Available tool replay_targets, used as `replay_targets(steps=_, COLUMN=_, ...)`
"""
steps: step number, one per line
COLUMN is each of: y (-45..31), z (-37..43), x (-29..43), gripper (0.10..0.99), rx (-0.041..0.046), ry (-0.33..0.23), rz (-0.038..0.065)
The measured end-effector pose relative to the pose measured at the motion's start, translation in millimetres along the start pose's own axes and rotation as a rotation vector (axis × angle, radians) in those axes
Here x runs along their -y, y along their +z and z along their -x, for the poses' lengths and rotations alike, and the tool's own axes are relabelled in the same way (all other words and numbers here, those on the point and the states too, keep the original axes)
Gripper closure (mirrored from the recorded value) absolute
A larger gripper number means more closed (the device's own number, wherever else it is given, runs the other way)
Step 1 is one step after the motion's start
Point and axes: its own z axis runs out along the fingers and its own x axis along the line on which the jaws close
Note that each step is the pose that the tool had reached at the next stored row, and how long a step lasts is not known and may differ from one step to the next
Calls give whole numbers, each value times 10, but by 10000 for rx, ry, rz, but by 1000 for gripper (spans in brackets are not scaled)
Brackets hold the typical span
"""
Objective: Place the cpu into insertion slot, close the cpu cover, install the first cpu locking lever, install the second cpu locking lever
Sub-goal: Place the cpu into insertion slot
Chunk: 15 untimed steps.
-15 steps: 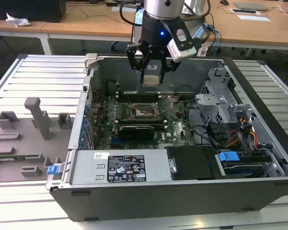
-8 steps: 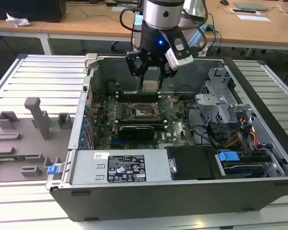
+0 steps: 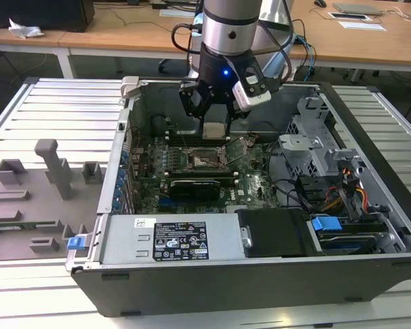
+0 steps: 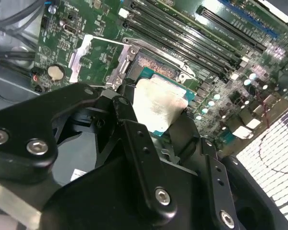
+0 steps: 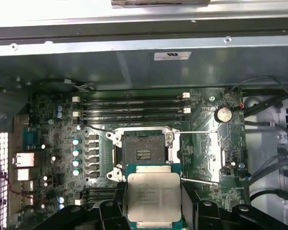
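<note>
We find the gripper (image 3: 214,118) lowered into the open computer case (image 3: 370,205). Its black fingers (image 4: 134,143) are spread wide and pinch two opposite edges of the cpu (image 3: 214,130). The chip hangs above the board, apart from it. In the first wrist view its pale metal top (image 5: 153,194) faces the camera, and its leading green edge overlaps the rim of the insertion slot (image 5: 143,152).

The slot's dark recessed centre is uncovered. The cpu cover (image 4: 77,60) is folded back flat beside the slot, on the side of the coin battery (image 5: 223,113). We also see two thin locking levers (image 5: 197,132) swung out along that same side.

On the slot's edge away from the chip run the long memory slots (image 5: 132,106), and the case's metal wall rises beyond them. In the exterior view a black expansion card (image 3: 195,186) borders the slot's near edge. The drive cage (image 3: 315,137) stands well apart on the exterior view's right.
</note>
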Motion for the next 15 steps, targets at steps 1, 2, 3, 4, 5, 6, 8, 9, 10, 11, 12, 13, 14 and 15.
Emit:
replay_targets(steps=1, y=3, z=0, x=0, gripper=549, rx=12, ry=143, rz=-2)
replay_targets(steps=2, y=6, z=0, x=1, gripper=549, rx=28, ry=312, rz=-5)
replay_targets(steps=3, y=8, z=0, x=1, gripper=549, rx=41, ry=463, rz=-7)
replay_targets(steps=4, y=12, z=0, x=1, gripper=549, rx=62, ry=695, rz=-7)
replay_targets(steps=5, y=16, z=0, x=1, gripper=549, rx=91, ry=1017, rz=-11)
replay_targets(steps=6, y=20, z=0, x=2, gripper=549, rx=122, ry=1353, rz=-15)
replay_targets(steps=8, y=27, z=0, x=2, gripper=549, rx=173, ry=1912, rz=-17)
replay_targets(steps=9, y=29, z=0, x=3, gripper=549, rx=187, ry=2083, rz=-18)
replay_targets(steps=10, y=30, z=0, x=3, gripper=549, rx=199, ry=2207, rz=-18)
replay_targets(steps=11, y=33, z=0, x=3, gripper=549, rx=221, ry=2458, rz=-19)
replay_targets(steps=12, y=35, z=0, x=3, gripper=549, rx=235, ry=2611, rz=-19)
replay_targets(steps=13, y=37, z=0, x=3, gripper=549, rx=250, ry=2770, rz=-19)
replay_targets(steps=14, y=39, z=0, x=3, gripper=549, rx=269, ry=2989, rz=-20)
replay_targets(steps=15, y=41, z=0, x=4, gripper=549, rx=285, ry=3177, rz=-21)
